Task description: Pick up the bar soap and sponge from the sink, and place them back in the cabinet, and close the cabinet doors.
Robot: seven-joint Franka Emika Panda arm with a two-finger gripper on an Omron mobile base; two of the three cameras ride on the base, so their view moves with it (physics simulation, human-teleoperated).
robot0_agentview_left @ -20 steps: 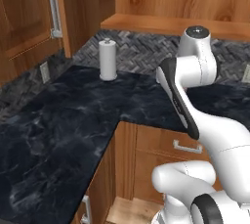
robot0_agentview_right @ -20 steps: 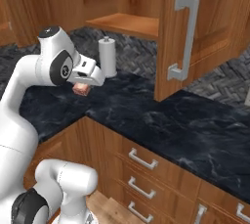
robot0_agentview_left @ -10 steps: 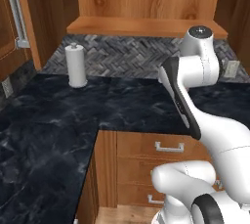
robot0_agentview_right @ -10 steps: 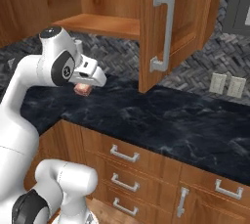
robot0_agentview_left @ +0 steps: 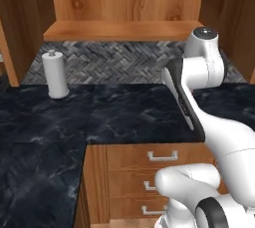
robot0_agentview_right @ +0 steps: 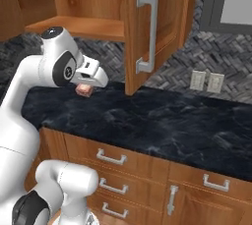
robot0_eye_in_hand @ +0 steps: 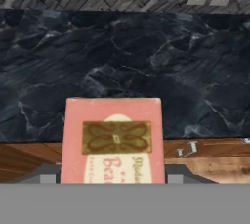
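Our gripper (robot0_agentview_right: 87, 88) is closed on the pinkish-brown rectangular bar soap (robot0_eye_in_hand: 113, 141), which fills the gap between the fingers and hangs above the black marbled counter (robot0_agentview_right: 162, 121). The base has swung round: the open brown wood cabinet (robot0_agentview_left: 122, 29) now faces us squarely, so we judge the shelf placement comes next.

Dark marbled L-shaped countertop (robot0_agentview_left: 99, 117), over wooden drawers with metal handles. A white paper towel roll (robot0_agentview_left: 55, 75) stands upright on it near the herringbone backsplash, left of the corner. Above, a wooden cabinet shelf (robot0_agentview_left: 119, 30), bare where visible. In the right base view the counter (robot0_agentview_right: 172, 121) runs right under two wall outlets.
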